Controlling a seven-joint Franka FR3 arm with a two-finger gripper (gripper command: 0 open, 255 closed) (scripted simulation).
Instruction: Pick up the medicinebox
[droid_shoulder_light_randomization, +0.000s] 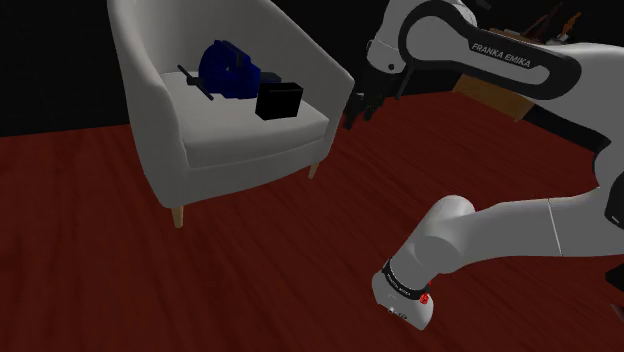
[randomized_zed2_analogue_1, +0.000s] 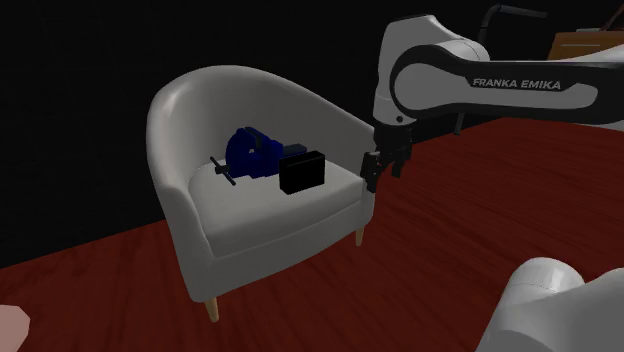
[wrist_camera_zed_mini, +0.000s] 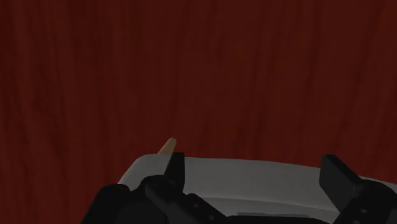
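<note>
Your gripper (droid_shoulder_light_randomization: 357, 110) hangs empty, fingers apart, just beside the armchair (droid_shoulder_light_randomization: 152, 95); the black medicinebox (droid_shoulder_light_randomization: 279, 101) on its seat isn't grasped yet.

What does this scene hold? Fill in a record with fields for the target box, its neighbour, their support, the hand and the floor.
target: black box, on the seat cushion, not held
neighbour: dark blue vice-like tool, beside the box on the same seat, nearer the backrest
support: white armchair with pale wooden legs
hand: open, empty, outside the chair by its armrest on the shoulder view's right, apart from the box
floor: dark red wood
</note>
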